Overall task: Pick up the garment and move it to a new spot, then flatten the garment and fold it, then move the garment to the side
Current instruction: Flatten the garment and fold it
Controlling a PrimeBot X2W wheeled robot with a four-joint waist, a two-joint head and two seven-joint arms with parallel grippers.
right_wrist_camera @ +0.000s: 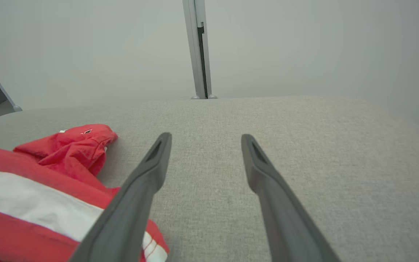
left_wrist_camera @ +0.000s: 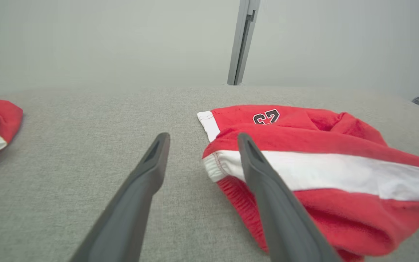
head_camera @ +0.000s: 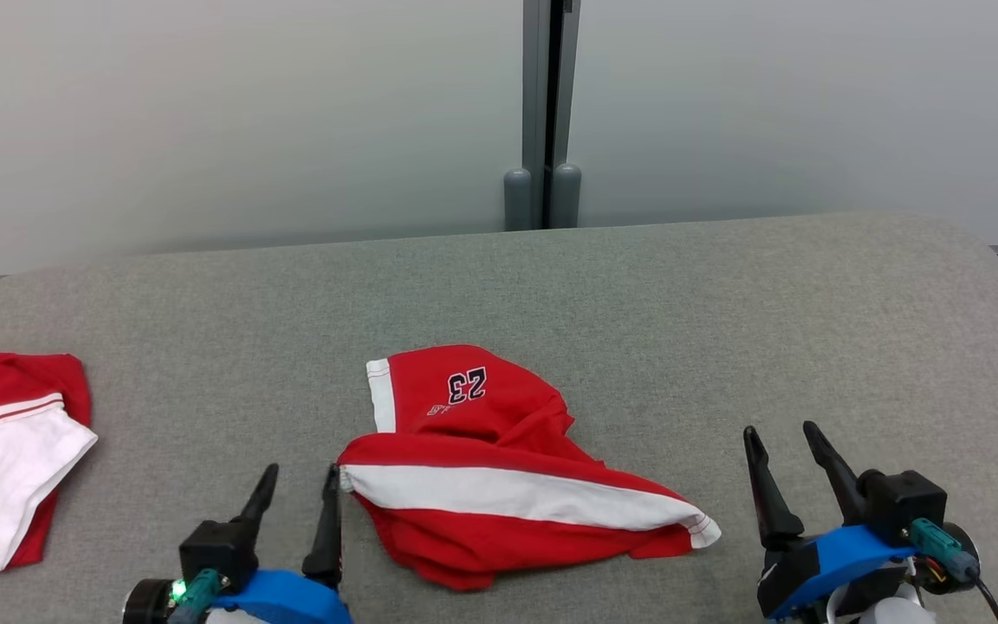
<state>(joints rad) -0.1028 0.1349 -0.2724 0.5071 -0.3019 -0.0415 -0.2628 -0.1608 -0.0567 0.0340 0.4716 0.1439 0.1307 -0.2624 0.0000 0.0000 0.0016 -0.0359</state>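
Front-centre on the bench (head_camera: 724, 303) lies the garment (head_camera: 499, 468), red shorts with a white stripe and a "23", crumpled, not flat. Its long axis runs left to right along the stripe, dipping a bit toward the robot at the right end.

The left gripper (head_camera: 301, 472) is nearer. Its right finger (head_camera: 327, 520) sits right at the garment's left end, touching or just beside it, can't tell which. In the left wrist view that finger overlaps the white band of the garment (left_wrist_camera: 304, 145), with the other finger over bare bench. Fingers spread wide, holding nothing.

The right gripper (head_camera: 780, 433) stands apart from the garment's right tip, with a gap of bare bench between. Its fingers are also wide open and empty, with the garment (right_wrist_camera: 31, 189) off to their left.

Both arms are low at the near edge, fingers pointing away from the robot, and the right gripper is turned slightly leftward.

A second red-and-white garment (head_camera: 5, 451) lies well apart at far left.

Likely next is a grasp by the right gripper at the garment's right tip.
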